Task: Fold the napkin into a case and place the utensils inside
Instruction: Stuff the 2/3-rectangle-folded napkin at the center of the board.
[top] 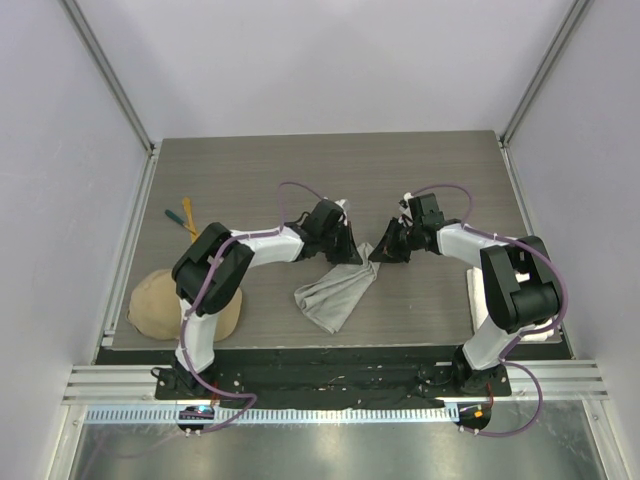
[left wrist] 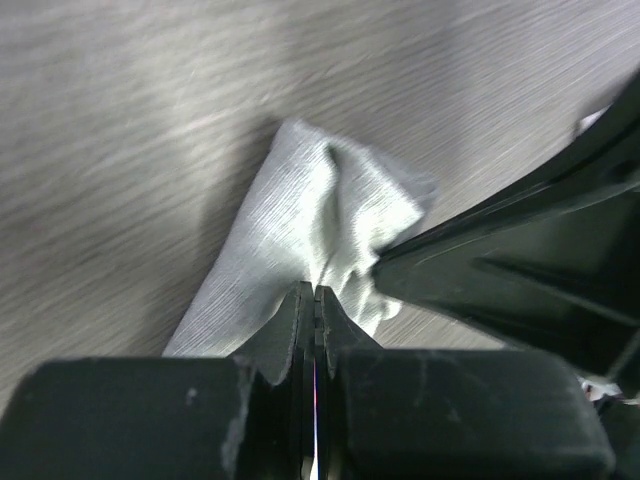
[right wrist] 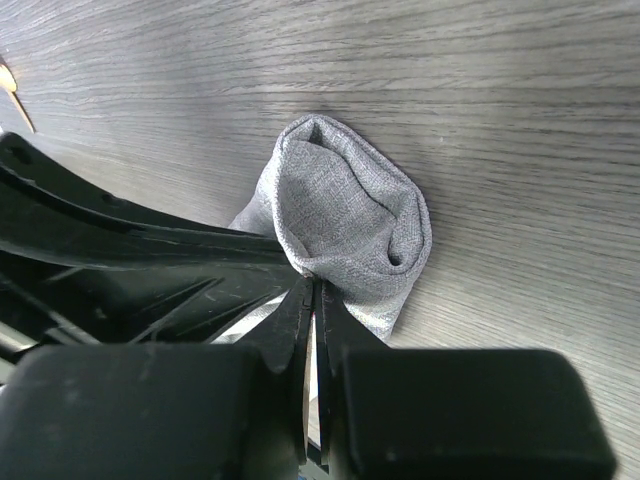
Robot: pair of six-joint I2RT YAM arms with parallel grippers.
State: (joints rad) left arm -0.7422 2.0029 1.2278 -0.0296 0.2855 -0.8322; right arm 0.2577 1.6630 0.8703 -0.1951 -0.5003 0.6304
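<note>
The light grey napkin (top: 335, 290) lies bunched in the middle of the table, its upper corner lifted between the two grippers. My left gripper (top: 352, 252) is shut on the napkin's edge; in the left wrist view its tips (left wrist: 315, 296) pinch the cloth (left wrist: 300, 215). My right gripper (top: 383, 252) is shut on the same bunched end; in the right wrist view its tips (right wrist: 314, 285) grip a rolled fold (right wrist: 350, 215). The two grippers are nearly touching. An orange-yellow handled utensil (top: 188, 217) and a dark teal one (top: 176, 217) lie at the far left. The gold spoon is in view.
A tan cap (top: 160, 303) sits at the front left by the left arm's base. A white towel (top: 473, 285) lies at the front right, partly under the right arm. Grey walls and metal rails bound the table on the left, right and back.
</note>
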